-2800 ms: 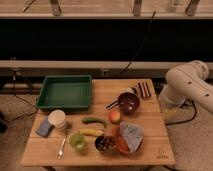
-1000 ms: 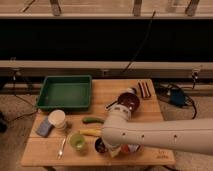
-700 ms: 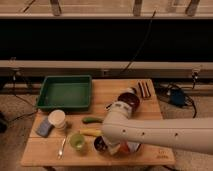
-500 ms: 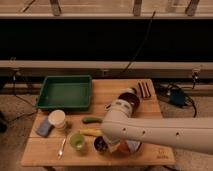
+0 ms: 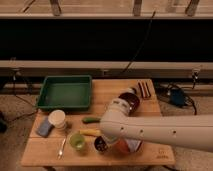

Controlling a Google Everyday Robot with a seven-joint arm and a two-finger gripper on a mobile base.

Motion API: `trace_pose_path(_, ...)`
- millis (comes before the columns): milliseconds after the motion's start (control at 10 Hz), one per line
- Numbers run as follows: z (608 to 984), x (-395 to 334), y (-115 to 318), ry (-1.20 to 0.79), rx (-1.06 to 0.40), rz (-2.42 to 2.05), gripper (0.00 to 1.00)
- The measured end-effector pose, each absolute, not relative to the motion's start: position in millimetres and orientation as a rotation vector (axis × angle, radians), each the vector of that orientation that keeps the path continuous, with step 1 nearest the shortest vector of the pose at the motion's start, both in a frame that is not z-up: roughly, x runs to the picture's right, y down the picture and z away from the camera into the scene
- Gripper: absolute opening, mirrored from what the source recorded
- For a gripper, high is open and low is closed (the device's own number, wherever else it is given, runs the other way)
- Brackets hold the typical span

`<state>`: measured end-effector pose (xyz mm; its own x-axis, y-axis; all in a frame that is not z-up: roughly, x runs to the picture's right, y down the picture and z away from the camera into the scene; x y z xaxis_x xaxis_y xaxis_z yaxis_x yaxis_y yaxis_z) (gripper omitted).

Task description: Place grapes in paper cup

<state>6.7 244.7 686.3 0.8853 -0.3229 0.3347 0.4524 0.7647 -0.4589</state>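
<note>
Right now the step in hand looks like the pick-up. The arm [image 5: 150, 131] reaches in across the worktop [image 5: 45, 155], w/ the claw [image 5: 106, 143] at its low end, down at the grapes [image 5: 99, 145]. The arm's own white shell masks most of the claw, so can't tell if it's released or clenched, nor if the grapes are gripped.

Grapes: a dark reddish clump, right of the paper cup [image 5: 57, 120] (camera's right) and nearer the front edge than it. They look low, at worktop level, not lifted. They sit in a small dark round bowl.

Paper cup stands upright. Green cup [image 5: 76, 141] is front-right of the paper cup, between it and the grapes. A yellow item, prob. a banana [image 5: 90, 132], and a small green veg [image 5: 91, 120] also lie right of the paper cup. A blue pad [image 5: 44, 127] sits just beside the paper cup's left. Green tray [image 5: 64, 92] is behind the paper cup.

Task looks early: no grapes delivered yet. Next move, in my view:
- get a firm grip on the bunch
- lift enough to clear the green cup & banana
- carry it over to above the paper cup's mouth
- let go low

The mouth isn't wide, so centring matters. The cup prob. weighs little, so a knock from the arm could tip it.
</note>
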Motion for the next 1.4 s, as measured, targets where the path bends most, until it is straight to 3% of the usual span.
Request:
trace_pose_path(300, 693.1, 12.1, 247.2, -0.227, -0.562, -0.435, 0.07)
trace_pose_path(600, 690.9, 17.0, 245.1, -0.231, -0.559, -0.434, 0.07)
trace_pose_path(1400, 621.2, -0.9, 209.2, -0.314, -0.473, -0.488, 0.07)
